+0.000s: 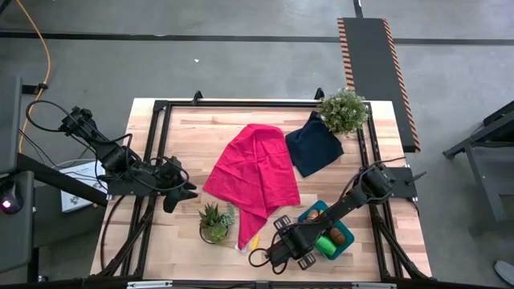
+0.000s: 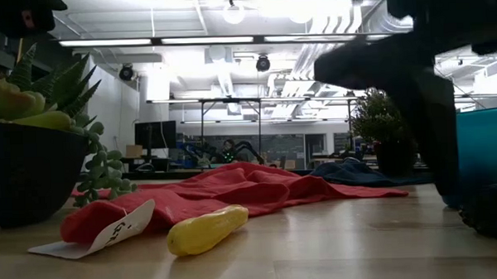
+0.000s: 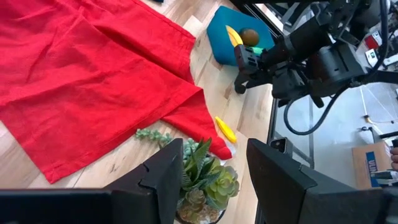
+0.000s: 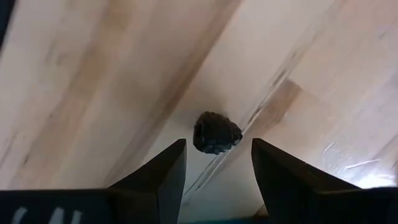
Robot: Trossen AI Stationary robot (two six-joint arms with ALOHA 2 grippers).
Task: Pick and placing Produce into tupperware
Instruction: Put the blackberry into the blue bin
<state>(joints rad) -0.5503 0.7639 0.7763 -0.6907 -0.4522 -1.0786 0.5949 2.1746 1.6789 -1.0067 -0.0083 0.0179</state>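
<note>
The teal tupperware [image 1: 312,213] stands near the front right and holds a green piece [image 1: 325,243], a brown piece [image 3: 249,36] and a yellow banana [image 3: 234,35]. Just left of it, my right gripper [image 4: 217,146] points down, open, above a small dark lumpy piece [image 4: 216,132] that lies on the wood. Its fingers stand on either side of the piece, clear of it. Another yellow piece [image 2: 206,230] lies on the table by the tip of the red cloth [image 1: 253,172]. My left gripper [image 3: 214,149] waits open at the left, above the table.
A potted succulent [image 1: 215,221] stands front centre, beside a white tag [image 2: 111,231]. A leafy plant [image 1: 343,110] and a navy cloth [image 1: 313,144] sit at the far right. The red cloth covers the middle. The table's front edge is close to my right gripper.
</note>
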